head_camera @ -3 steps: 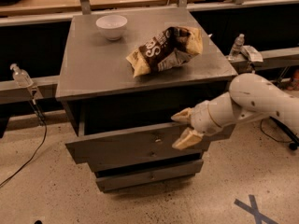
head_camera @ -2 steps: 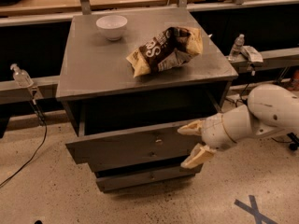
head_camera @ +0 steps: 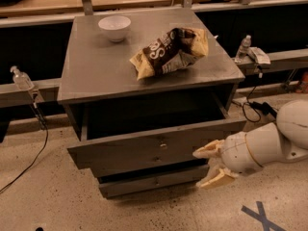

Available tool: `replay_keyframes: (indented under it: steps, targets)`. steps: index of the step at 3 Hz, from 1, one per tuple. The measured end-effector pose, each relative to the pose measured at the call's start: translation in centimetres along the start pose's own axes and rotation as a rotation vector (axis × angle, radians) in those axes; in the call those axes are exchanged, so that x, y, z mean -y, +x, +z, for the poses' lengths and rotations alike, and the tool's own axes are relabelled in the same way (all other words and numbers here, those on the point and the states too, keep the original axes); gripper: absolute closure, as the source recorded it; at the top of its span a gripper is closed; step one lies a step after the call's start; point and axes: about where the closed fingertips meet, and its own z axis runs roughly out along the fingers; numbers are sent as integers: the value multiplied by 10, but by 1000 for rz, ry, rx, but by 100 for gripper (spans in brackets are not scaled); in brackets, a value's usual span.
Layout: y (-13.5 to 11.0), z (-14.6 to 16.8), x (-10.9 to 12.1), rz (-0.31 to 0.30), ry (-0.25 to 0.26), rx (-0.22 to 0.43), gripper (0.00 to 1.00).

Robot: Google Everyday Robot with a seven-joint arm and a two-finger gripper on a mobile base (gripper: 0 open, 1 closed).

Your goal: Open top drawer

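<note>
One view only, camera view. The top drawer (head_camera: 130,153) stands pulled well out of the grey cabinet (head_camera: 96,76), its front panel across the lower centre of the frame and its small knob (head_camera: 162,145) facing the camera. A dark gap shows between panel and cabinet.

Change over the last second: the gripper (head_camera: 204,169) has drifted from the panel's right end, down and right, to the lower right of the frame. The drawer front has not shifted. Fingers are spread wide and grip nothing, and the upper tip sits just off the panel's right end.

Judgement: the drawer is open and the arm is backing away, so the task looks essentially complete.

On the cabinet top sit a white bowl (head_camera: 114,27) at upper left and a crumpled chip bag (head_camera: 168,52) near centre.

Hard to make out:
- The drawer interior is black and its contents are unknown.
- The seam between the top panel and the drawer below is indistinct.
- The lower finger overlaps the lower drawers' right corner, so I cannot tell whether they touch.
- The arm is cut off at the right edge.
</note>
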Motion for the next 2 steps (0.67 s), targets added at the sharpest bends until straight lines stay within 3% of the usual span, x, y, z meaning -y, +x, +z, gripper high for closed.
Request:
replay_keyframes:
  steps: [2]
  targets:
    - [-8,-2,40,-35,27,-65,35]
